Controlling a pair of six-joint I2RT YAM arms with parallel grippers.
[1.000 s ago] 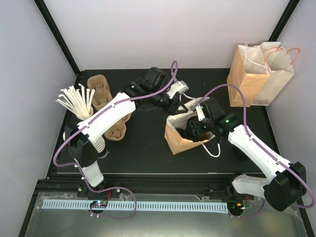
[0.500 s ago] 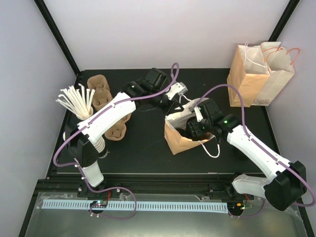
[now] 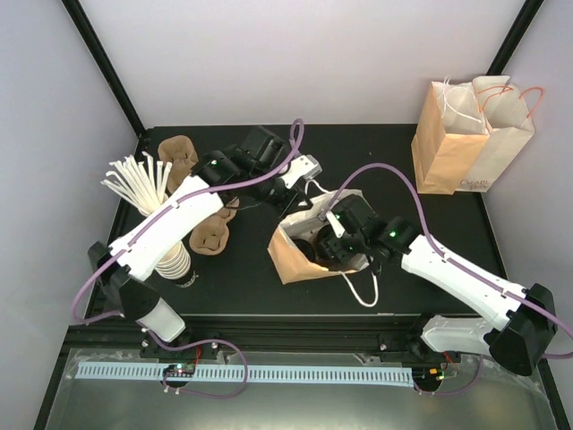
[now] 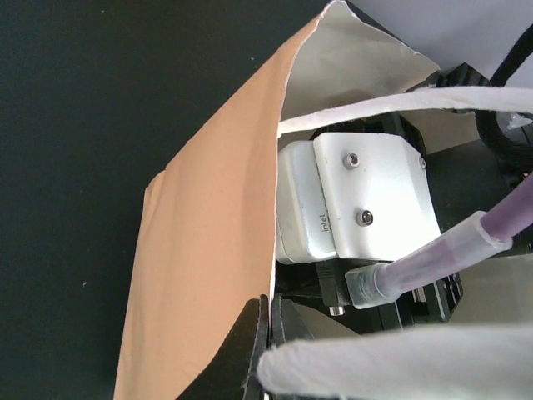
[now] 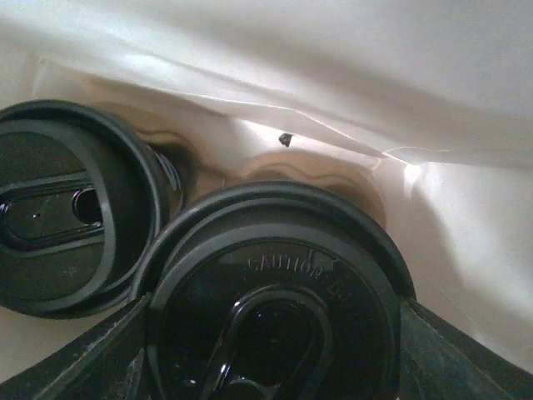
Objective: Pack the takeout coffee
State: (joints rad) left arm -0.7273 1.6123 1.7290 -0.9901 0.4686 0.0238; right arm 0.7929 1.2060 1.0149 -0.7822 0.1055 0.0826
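The right claw (image 5: pixel 275 350) is down inside the open brown paper bag (image 3: pixel 288 255). It is spread wide around the takeout coffee (image 5: pixel 275 275), with a dark finger (image 5: pixel 79 362) against each side of the glossy black lid, so it holds the cup. The cup stands upright between the fingers, low in the bag. Close beside it, to the left of that claw, stands a second lidded cup (image 5: pixel 58 208), also upright against the bag's pale inner wall.

The left claw (image 4: pixel 268 325) is drawn narrow and pinches the bag's upper rim. The brown outer wall runs away from it on one side, and a white handle (image 4: pixel 391 104) arches across just beyond it. Directly past the left claw, within the bag's mouth, sits the right arm's white wrist camera (image 4: pixel 366 192). The bag rests on the black table (image 3: pixel 394 152), between the two arms.
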